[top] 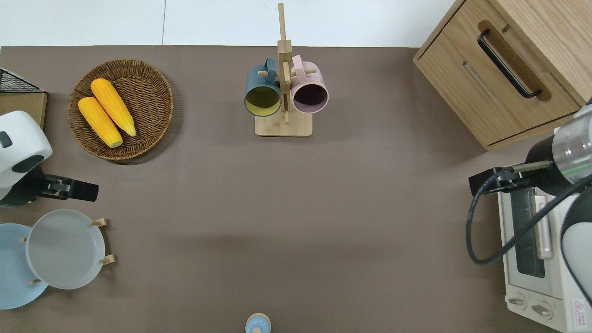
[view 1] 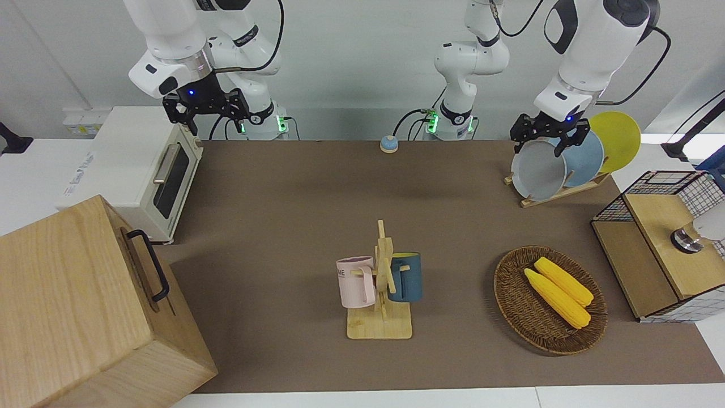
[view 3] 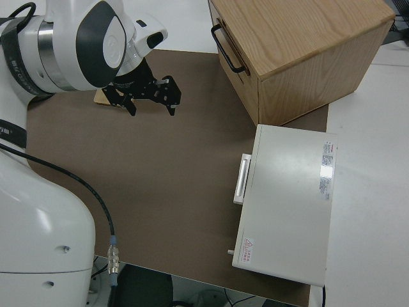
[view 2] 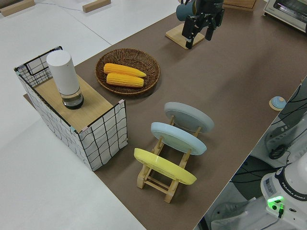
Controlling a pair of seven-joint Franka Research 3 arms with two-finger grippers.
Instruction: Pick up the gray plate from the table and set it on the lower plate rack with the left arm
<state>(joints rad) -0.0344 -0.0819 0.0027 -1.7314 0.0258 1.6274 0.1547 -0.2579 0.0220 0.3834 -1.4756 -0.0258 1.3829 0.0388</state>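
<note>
The gray plate [top: 64, 249] leans upright in the lower plate rack [view 1: 558, 195], in the end slot toward the right arm's end of the table [top: 370, 208]. It also shows in the left side view as the gray plate [view 2: 189, 116] on the rack [view 2: 158, 177]. My left gripper [top: 69, 189] hangs open in the air over bare table between the rack and the wicker basket, holding nothing. The same gripper [view 2: 199, 37] is well above and apart from the plate. The right arm is parked with its gripper [view 3: 150, 96] open.
A sky-blue plate [view 2: 178, 138] and a yellow plate [view 2: 163, 166] fill the rack's other slots. A wicker basket [top: 152, 97] holds two corn cobs. There are also a mug stand [top: 283, 92], a wooden cabinet [top: 508, 69], a toaster oven [top: 536, 259], a wire crate [view 2: 100, 139] and a small blue knob [top: 257, 323].
</note>
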